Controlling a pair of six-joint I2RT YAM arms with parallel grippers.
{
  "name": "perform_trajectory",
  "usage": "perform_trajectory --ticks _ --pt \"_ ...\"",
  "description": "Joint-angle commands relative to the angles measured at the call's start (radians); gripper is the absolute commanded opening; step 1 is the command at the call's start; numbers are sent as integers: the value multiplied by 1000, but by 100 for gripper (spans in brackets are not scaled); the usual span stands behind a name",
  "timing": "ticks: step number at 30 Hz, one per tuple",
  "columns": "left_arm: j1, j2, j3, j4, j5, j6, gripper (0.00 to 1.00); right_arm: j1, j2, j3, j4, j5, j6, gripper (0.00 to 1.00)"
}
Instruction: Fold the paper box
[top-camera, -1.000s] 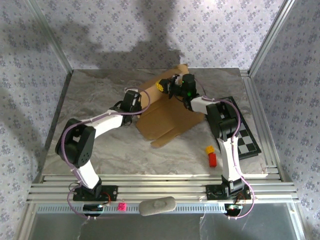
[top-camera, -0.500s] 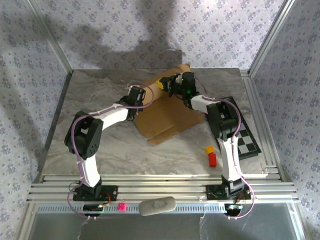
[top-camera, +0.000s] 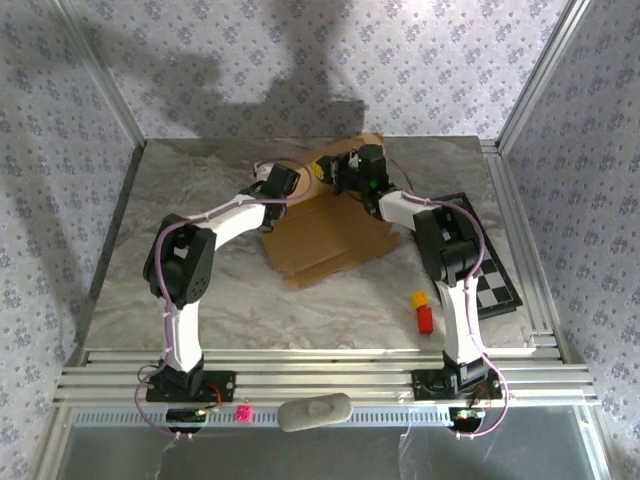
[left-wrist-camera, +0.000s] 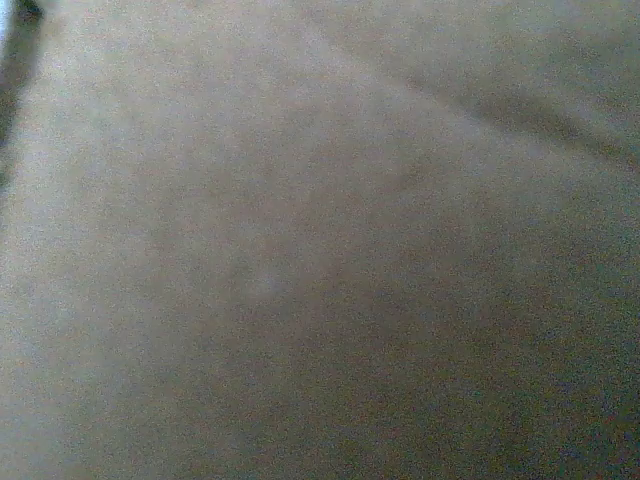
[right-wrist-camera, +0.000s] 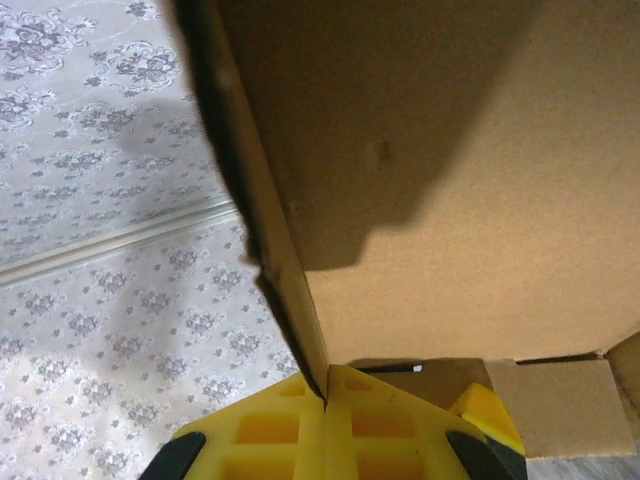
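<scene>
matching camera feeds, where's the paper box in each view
Top external: paper box at centre.
Left wrist: paper box as blurred brown cardboard, very close.
Right wrist: its raised panel, upper right.
Shared landmark: right gripper, yellow fingers pinching the box's edge.

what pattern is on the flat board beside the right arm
Black-and-white checks on the board; best in the top external view.

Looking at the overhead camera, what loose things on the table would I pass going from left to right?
paper box → yellow block and red block, one just behind the other, so they share a place → checkered board
</scene>
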Motion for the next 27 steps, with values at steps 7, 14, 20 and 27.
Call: perform_trajectory --ticks 7,14,20,27 --pt "3 34 44 -174 -91 -3 0 40 -69 -10 -103 26 42 0" --pt "4 5 9 -127 -99 71 0 40 -127 -18 -156 54 -2 36" --pt "80 -90 -10 -108 96 178 0 2 -314 41 -478 149 -299 53" --pt "225 -158 49 -223 388 284 0 -83 -488 103 -779 212 -680 58"
